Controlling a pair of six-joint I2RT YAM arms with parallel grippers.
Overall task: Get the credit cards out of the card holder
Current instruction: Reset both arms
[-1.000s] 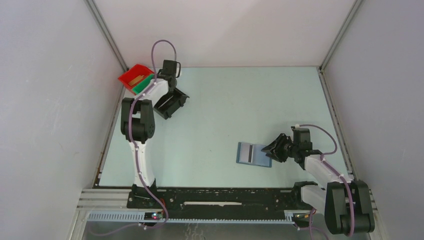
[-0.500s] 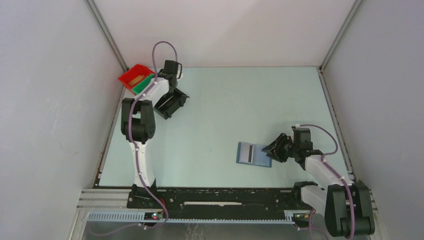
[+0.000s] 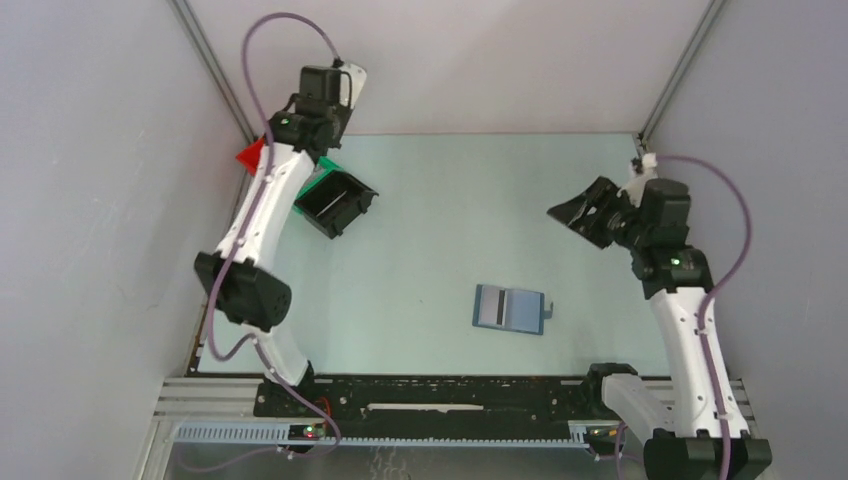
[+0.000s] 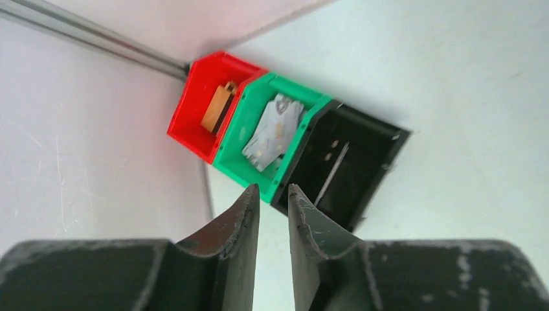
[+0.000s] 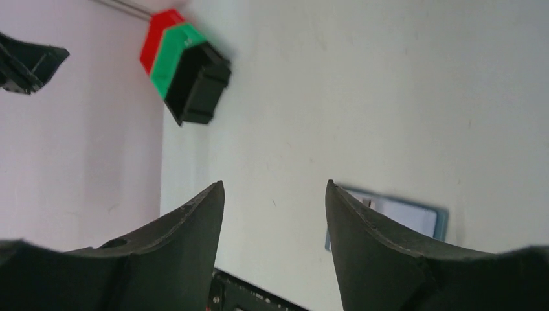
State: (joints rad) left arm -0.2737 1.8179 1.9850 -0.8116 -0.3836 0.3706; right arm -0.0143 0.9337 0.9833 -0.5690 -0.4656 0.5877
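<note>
My camera views showed me credit cards (image 4: 272, 129) dropped in bins (image 4: 228, 157) at the table's (image 3: 450, 220) far left corner, one striped card (image 3: 489, 305) seemingly not yet taken from the card holder (image 3: 524, 311), with left gripper (image 4: 273, 191) slightly parted and right gripper (image 5: 275, 184) wide apart, both empty.

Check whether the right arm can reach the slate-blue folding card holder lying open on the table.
Probably yes. The right gripper hangs raised, beyond and to the right of the slate-blue folding card holder, jaws open and empty. Nothing stands on the pale table between them.
</note>
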